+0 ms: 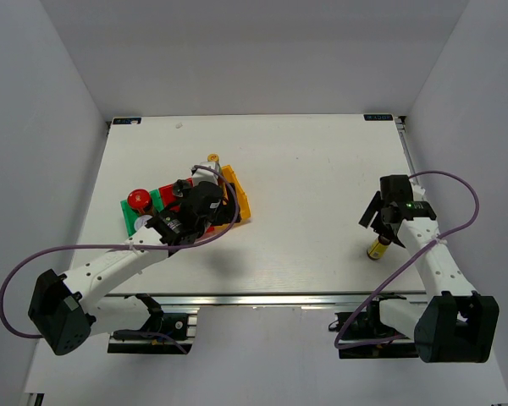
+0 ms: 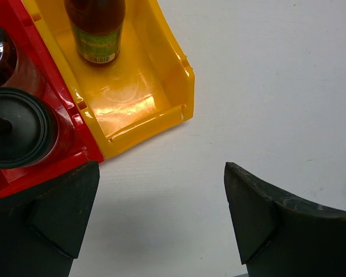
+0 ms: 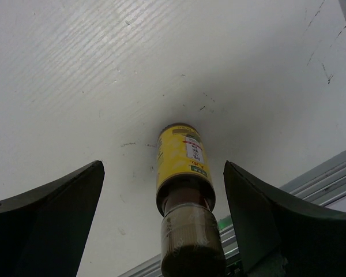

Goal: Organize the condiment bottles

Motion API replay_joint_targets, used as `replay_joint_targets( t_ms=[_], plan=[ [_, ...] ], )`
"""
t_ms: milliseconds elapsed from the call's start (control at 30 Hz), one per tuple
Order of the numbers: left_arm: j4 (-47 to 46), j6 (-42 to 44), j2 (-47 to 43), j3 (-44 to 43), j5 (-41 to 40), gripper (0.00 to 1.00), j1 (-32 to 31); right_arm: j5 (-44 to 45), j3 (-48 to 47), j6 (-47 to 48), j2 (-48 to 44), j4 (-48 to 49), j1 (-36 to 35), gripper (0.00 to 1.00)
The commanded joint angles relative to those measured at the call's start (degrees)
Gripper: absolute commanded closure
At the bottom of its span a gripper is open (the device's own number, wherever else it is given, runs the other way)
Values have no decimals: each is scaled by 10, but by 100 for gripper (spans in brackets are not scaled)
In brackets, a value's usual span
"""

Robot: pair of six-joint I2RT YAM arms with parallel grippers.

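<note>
Near front-right of table [image 1: 305, 169]: one yellow bottle [image 3: 181, 167], brown cap nearest the right wrist camera. It appears upright with its base on the surface, though the overhead view does not settle this. It stands alone, well apart from the bins.

Right gripper [image 3: 162, 167]: jaws spread wide and empty. The bottle sits between the two fingers, touching neither, slightly nearer the right-hand one.

Left gripper [image 2: 161, 167]: jaws spread wide and empty, over bare table just beside the front corner of the yellow bin [image 2: 187, 69].

Already binned:
- sauce bottle [image 2: 95, 26], green label, upright in the yellow bin
- black-lid jar [image 2: 14, 127] in the red bin [image 2: 75, 124]
- red-lid jar [image 1: 138, 200] at the far-left end of the bin row

Step in hand, as judged: right arm lined up to take the yellow bottle for carrying to the bins.

Hazards:
- Bottle is tall and slim. An off-centre close would let one finger meet it first and push it over.
- Grip on the narrow cap or the glossy label may slip during the lift.
- Bottle stands near the front rail. If toppled, it could roll to the table edge.
- Left gripper sits close to the yellow bin, so a careless sweep could catch the rim and shift the whole row.
</note>
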State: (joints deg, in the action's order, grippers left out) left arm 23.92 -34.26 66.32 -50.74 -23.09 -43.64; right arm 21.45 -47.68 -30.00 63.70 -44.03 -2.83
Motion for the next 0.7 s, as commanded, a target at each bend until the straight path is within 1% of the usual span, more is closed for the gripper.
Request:
replay_joint_targets(
  t_ms=[0, 67, 167, 233, 300, 467, 533, 600, 667],
  plan=[
    [-10, 3, -2, -18, 9, 2, 3, 1, 8, -16, -17, -11, 3, 11],
    [-4, 2, -1, -19, 8, 2, 2, -3, 14, -16, -21, -2, 3, 12],
    [1, -1, -2, -17, 3, 2, 3, 3, 14, -15, -13, -8, 3, 21],
    [1, -2, -5, -16, 4, 2, 3, 5, 13, -17, -9, -17, 3, 32],
    [-1, -2, -8, -15, 5, 2, 3, 2, 15, -19, -12, -17, 3, 40],
    [-1, -4, -13, -12, 4, 2, 3, 5, 13, -23, -27, -28, 3, 55],
    [-1, -4, -11, -13, 4, 2, 3, 4, 13, -22, -32, -30, 3, 59],
    [0, -4, -13, -13, 4, 2, 2, -1, 11, -19, -34, -31, 3, 68],
    [1, -5, -15, -13, 3, 2, 3, -12, 8, -13, -36, -30, 3, 73]
  ],
)
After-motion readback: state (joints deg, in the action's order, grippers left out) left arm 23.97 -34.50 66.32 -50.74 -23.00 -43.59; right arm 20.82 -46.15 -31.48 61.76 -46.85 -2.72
